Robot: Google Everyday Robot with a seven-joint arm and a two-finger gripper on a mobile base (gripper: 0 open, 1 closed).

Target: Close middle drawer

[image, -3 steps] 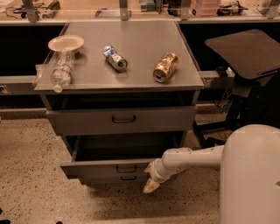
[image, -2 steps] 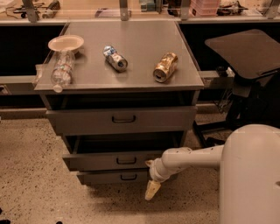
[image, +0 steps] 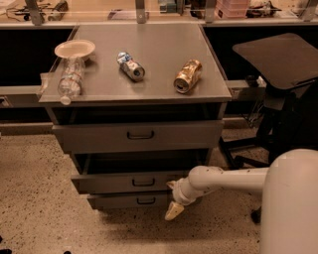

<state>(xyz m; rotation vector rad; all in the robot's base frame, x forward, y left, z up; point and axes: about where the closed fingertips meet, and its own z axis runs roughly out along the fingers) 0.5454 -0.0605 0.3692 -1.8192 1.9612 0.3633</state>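
Tool (image: 173,199) at right front of middle drawer (image: 114,182), drawer slightly open

Speckled floor (image: 35,198), dark stand (image: 278,57) at rt, lit counter (image: 94,10) behind

— We see grey metal on the desk (image: 149,74) top, matt with a soft sheen.
— Agreed, and the middle drawer (image: 99,182) front looks to us like the same dull metal. The end effector (image: 173,198), low centre of the frame by that front, we read as smooth pale plastic.
— The bottle (image: 71,79) is clear plastic, and the gold can (image: 187,76) is glossy metal.
— We'd call the floor (image: 39,198) speckled polished stone.
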